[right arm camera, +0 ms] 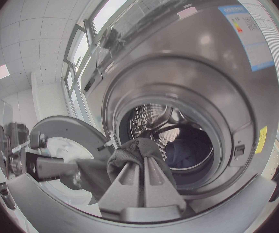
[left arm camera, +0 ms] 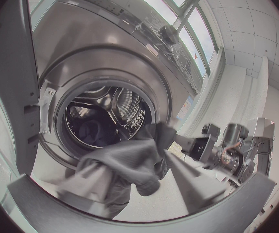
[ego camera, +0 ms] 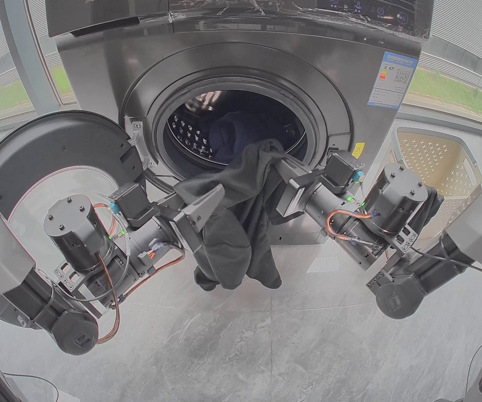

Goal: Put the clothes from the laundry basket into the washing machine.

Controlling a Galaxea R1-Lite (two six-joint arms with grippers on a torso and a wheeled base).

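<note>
A dark grey garment (ego camera: 235, 241) hangs in front of the washing machine's (ego camera: 241, 57) open drum mouth, its upper end at the rim. My right gripper (ego camera: 277, 166) is shut on that upper end; in the right wrist view its fingers (right arm camera: 155, 185) sit pressed together with cloth (right arm camera: 133, 151) bunched at the tips. My left gripper (ego camera: 202, 221) is lower and to the left, open, fingers spread wide. The garment (left arm camera: 129, 159) drapes over one finger (left arm camera: 91, 185); the other finger (left arm camera: 191, 178) is bare. More dark clothes (ego camera: 235, 132) lie inside the drum. The beige laundry basket (ego camera: 442, 168) stands right of the machine.
The round machine door (ego camera: 56, 152) is swung open to the left, close beside my left arm. A dark piece of cloth (ego camera: 432, 205) lies at the basket's near edge behind my right arm. Grey tiled floor (ego camera: 285, 330) stretches in front of the machine.
</note>
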